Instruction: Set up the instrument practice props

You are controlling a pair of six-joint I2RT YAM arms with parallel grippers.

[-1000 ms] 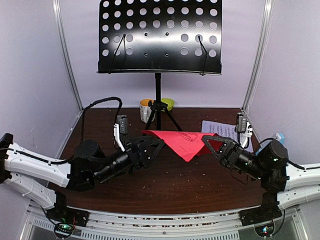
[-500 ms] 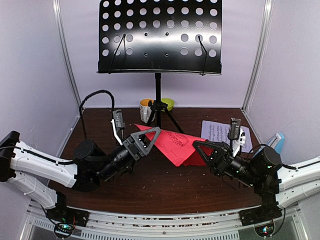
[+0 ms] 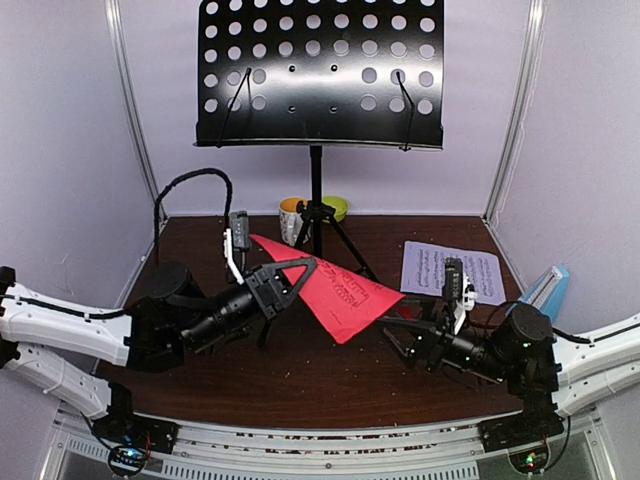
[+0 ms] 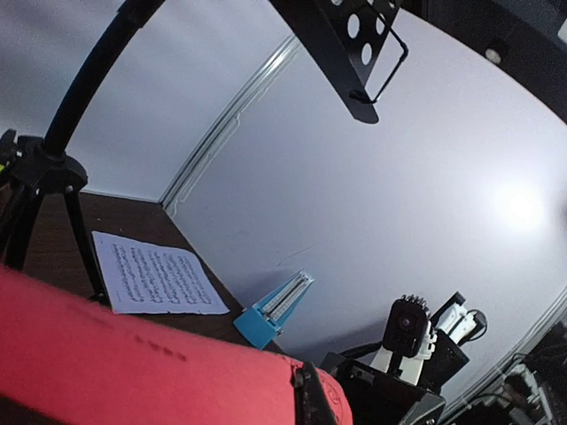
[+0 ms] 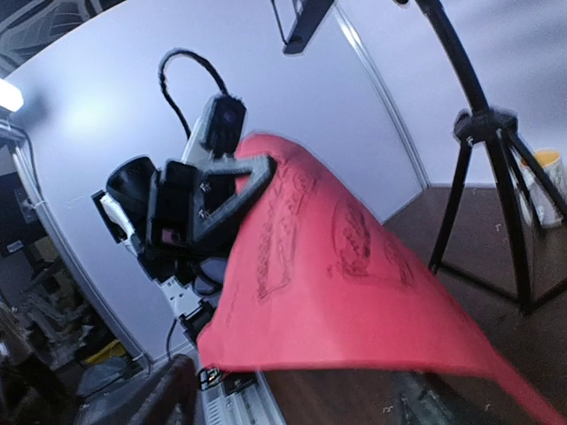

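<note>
The red sheet-music page [image 3: 340,292] hangs tilted above the table, its left edge pinched in my shut left gripper [image 3: 296,270]. In the left wrist view the red page [image 4: 133,354] fills the bottom, with one finger [image 4: 311,398] pressed on it. My right gripper [image 3: 397,336] stands open just below the page's right corner, holding nothing. From the right wrist the red page [image 5: 337,283] drapes above the open fingers [image 5: 168,394]. The pale page [image 3: 452,269] lies flat at the right. The light-blue metronome [image 3: 547,290] stands at the table's right edge. The black music stand [image 3: 320,70] rises at the back.
The stand's tripod legs [image 3: 322,228] spread behind the red page. A white-and-orange mug [image 3: 290,214] and a small green bowl [image 3: 336,207] sit behind the tripod. White walls and metal corner posts close in the back and sides.
My left gripper has shut on the red page's left edge and lifted it. My right gripper has opened, let the page go and dropped lower and to the left.
</note>
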